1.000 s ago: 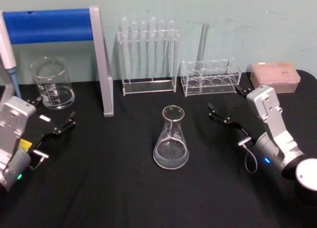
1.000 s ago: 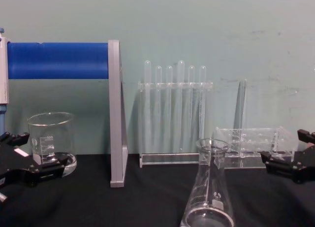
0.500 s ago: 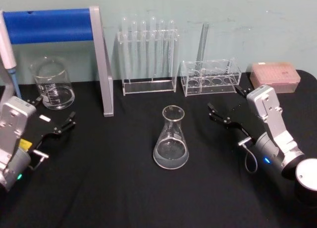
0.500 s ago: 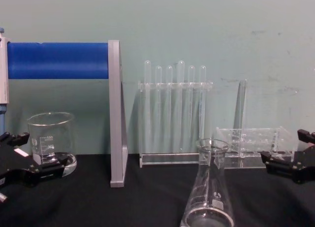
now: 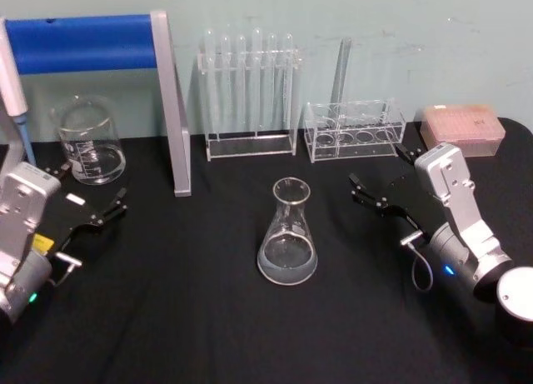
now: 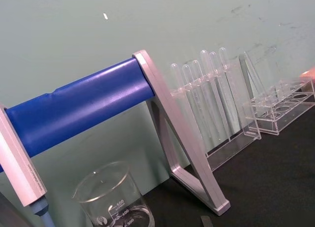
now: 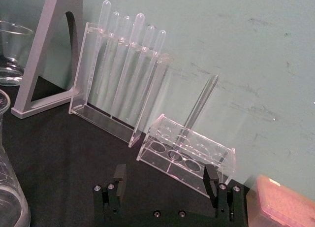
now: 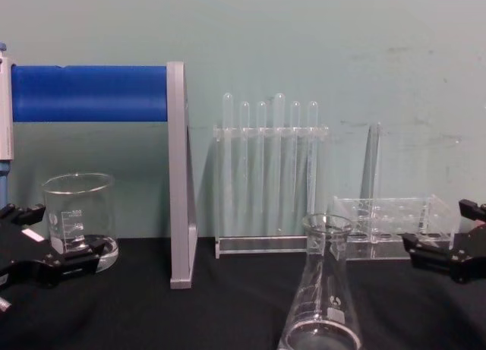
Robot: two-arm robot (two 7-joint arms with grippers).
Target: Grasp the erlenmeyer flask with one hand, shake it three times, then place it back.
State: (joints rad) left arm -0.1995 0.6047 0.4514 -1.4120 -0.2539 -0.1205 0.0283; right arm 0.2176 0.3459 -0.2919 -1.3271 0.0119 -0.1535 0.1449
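The erlenmeyer flask [image 5: 288,234] stands upright on the black table, mid-front, with a little clear liquid in its wide base; it appears low and central in the chest view [image 8: 323,297], and its wall shows at the edge of the right wrist view [image 7: 6,187]. My right gripper [image 5: 375,164] is open, to the flask's right and apart from it, fingers empty [image 7: 165,175] [image 8: 437,227]. On the far left, near the beaker, my left gripper [image 5: 90,188] also stands open and holds nothing [image 8: 45,240].
A glass beaker [image 5: 87,142] stands back left beside a blue bar on a grey upright [image 5: 171,101]. A tall test tube rack [image 5: 248,92], a low clear rack [image 5: 354,130] with one tube and a pink box [image 5: 462,127] line the back.
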